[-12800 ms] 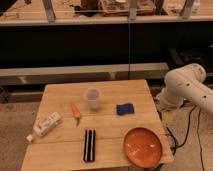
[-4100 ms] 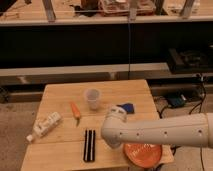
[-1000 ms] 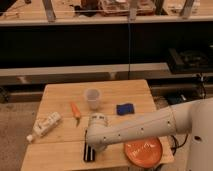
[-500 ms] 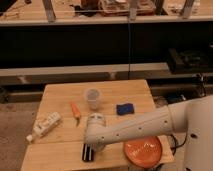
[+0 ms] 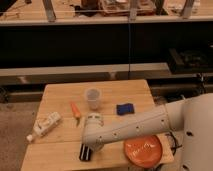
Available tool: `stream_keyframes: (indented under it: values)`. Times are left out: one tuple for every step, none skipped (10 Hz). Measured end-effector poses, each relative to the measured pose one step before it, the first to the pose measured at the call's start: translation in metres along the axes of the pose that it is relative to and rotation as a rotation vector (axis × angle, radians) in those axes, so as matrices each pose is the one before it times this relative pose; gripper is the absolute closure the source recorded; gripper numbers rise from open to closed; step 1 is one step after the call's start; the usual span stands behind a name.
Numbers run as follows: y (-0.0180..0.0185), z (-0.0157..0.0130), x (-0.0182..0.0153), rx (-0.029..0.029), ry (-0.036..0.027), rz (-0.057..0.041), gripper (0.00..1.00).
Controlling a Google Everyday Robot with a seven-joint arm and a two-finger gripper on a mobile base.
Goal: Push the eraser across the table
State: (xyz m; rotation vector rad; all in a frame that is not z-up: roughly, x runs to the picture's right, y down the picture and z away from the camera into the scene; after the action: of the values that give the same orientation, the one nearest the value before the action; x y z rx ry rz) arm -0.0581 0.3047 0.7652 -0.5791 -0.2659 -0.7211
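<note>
Planks of light wood make up the bench (image 5: 60, 95), which we find in the lower middle of the frame. The white arm (image 5: 140, 125) comes in from the lower right and crosses the bench top toward lower centre. Its rounded end sits low over the lower part of the bench. The pincer (image 5: 90, 146) is under that end and mostly covered by it. We note it as drawn closed, fingers together, gripping nothing we can make out.

The eraser (image 5: 85, 153) is a long black block. It lies with its long side running up the frame, at lower left of centre, close to the bench's bottom edge. Its upper end is hidden beneath the arm's end, and we cannot tell whether the pincer touches it.

- Orange plate (image 5: 145, 151): lower right, partly under the arm.
- Blue pad (image 5: 125, 108): right of centre.
- Clear cup (image 5: 93, 98): upright at centre.
- Carrot (image 5: 75, 111): just left of the cup and a little lower.
- White object (image 5: 45, 126): on its side near the left edge.
</note>
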Motion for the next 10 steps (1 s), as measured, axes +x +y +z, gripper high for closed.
stream_keyframes:
  values:
    - [-0.00126, 0.00063, -0.00065, 0.00122, -0.00112, 0.00229, 1.00]
    - [-0.00176, 0.00078, -0.00188, 0.00111, -0.00011, -0.00222, 1.00]
    - [-0.00160, -0.00011, -0.00128, 0.00098, -0.00088, -0.00237, 1.00]
    - [-0.00127, 0.00023, -0.00082, 0.00042, -0.00022, -0.00112, 1.00]
    - [-0.00215, 0.00016, -0.00065, 0.00160, -0.00004, 0.00016, 1.00]
    - [-0.00147, 0.00027, -0.00065, 0.00090, 0.00018, 0.00019, 1.00]
    - [-0.00126, 0.00050, -0.00078, 0.00083, 0.00093, -0.00069, 1.00]
    - [-0.00095, 0.00140, -0.00046, 0.00090, 0.00017, -0.00016, 1.00]
    - [-0.00272, 0.00058, -0.00174, 0.00247, -0.00079, -0.00232, 1.00]
    - [-0.00232, 0.00070, -0.00089, 0.00148, 0.00006, -0.00238, 1.00]
